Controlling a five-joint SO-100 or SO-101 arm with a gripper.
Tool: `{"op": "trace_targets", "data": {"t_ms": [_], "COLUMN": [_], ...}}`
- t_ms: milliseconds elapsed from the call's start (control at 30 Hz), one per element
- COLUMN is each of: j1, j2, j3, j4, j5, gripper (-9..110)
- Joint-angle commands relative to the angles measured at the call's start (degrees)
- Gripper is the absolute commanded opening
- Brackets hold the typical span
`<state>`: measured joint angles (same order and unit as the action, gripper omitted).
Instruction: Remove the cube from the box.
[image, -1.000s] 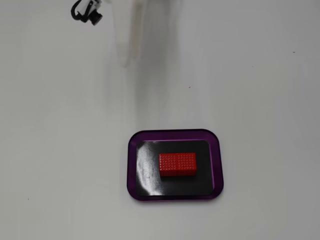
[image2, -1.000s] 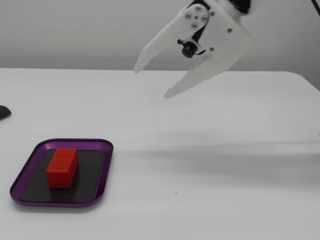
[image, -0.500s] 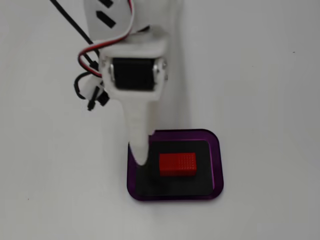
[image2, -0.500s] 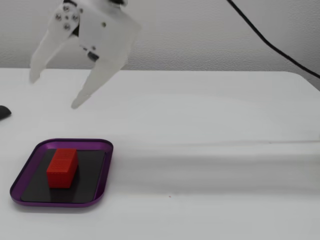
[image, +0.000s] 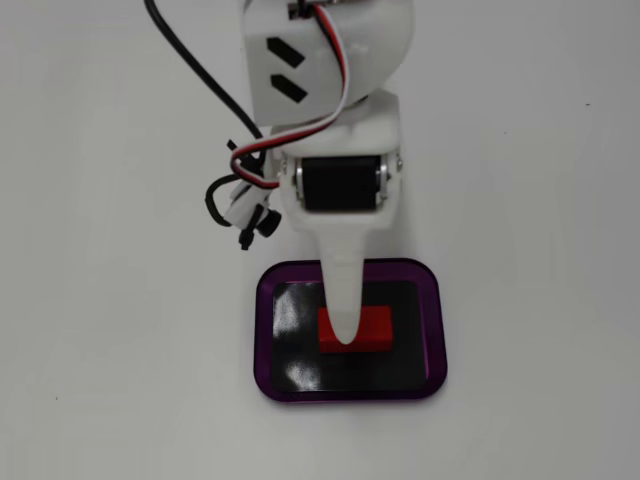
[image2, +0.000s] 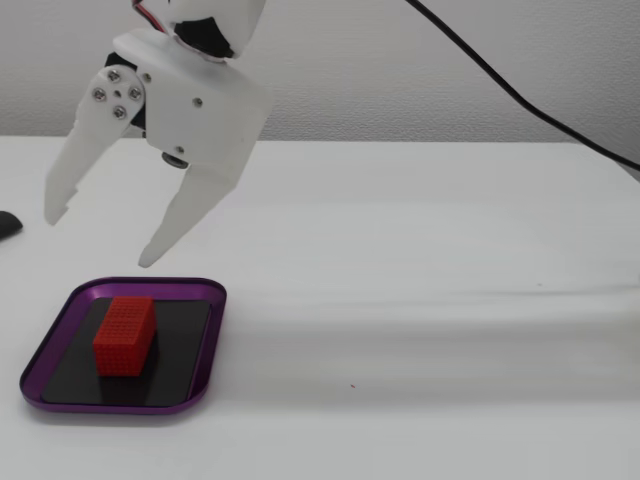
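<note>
- The small bright red studded block, the cube (image2: 124, 335), lies flat near the middle of the shallow purple-rimmed, black-bottomed tray, the box (image2: 205, 340), also seen from above (image: 373, 323) (image: 432, 330).
- The white two-finger gripper (image2: 97, 238) hangs above the box, fingers spread wide, holding nothing.
- To grasp well, I judge it should drop straight down so the fingertips straddle the cube without striking the rim.
- Nothing blocks the descent; the white table (image2: 450, 300) lies bare beyond.
- A black cable (image2: 500, 85) trails off behind, and a dark object (image2: 8, 224) sits at the left edge of the side view.
</note>
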<state>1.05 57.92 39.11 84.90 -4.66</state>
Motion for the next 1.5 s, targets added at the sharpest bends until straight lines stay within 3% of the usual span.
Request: {"op": "trace_targets", "data": {"t_ms": [0,967,1067,1200,1467], "j1": [-0.62,-0.26,-0.26,-0.26,-0.35], "j2": [0.79,-13.10,-14.77,-15.29,-10.99], "j3": [-0.35,-1.23,-1.32,-1.41,-9.23], "j4": [-0.09,-4.22,-4.22,-4.22,-1.41], "j5": [0.00,-0.53,-0.53,-0.44,-0.53], "gripper": [21,21,16,0,-1]}}
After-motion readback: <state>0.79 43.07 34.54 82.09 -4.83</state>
